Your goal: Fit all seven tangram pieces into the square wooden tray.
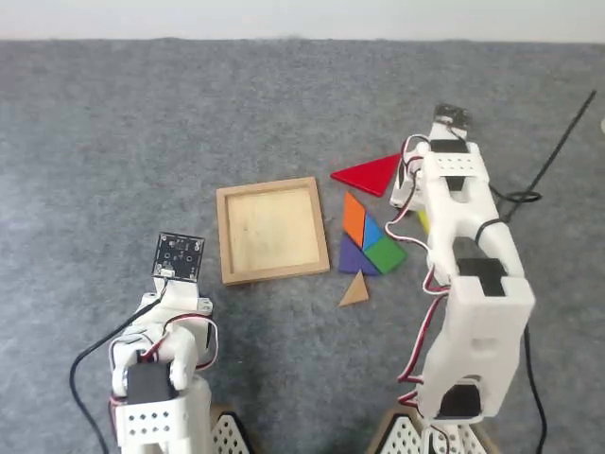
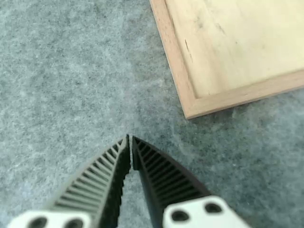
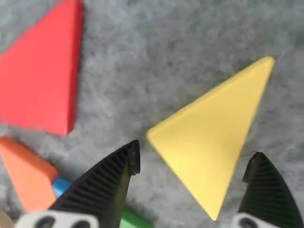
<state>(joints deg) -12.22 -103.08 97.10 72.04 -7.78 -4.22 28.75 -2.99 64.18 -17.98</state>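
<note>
The square wooden tray (image 1: 269, 232) lies empty in the middle of the grey carpet; its corner (image 2: 228, 57) appears in the left wrist view. To its right lie a red triangle (image 1: 371, 173), an orange piece (image 1: 354, 217), a blue piece (image 1: 372, 233), a green piece (image 1: 387, 253), a purple piece (image 1: 354, 258) and a small tan triangle (image 1: 355, 290). My right gripper (image 3: 194, 164) is open, its fingers straddling a corner of the yellow triangle (image 3: 213, 137), with the red triangle (image 3: 45, 80) beside it. My left gripper (image 2: 129, 140) is shut and empty, near the tray's front left corner.
The right arm (image 1: 468, 274) stretches over the carpet right of the pieces and hides most of the yellow triangle (image 1: 423, 221) from above. The left arm (image 1: 161, 369) sits at the front left. A black cable (image 1: 558, 151) runs along the far right.
</note>
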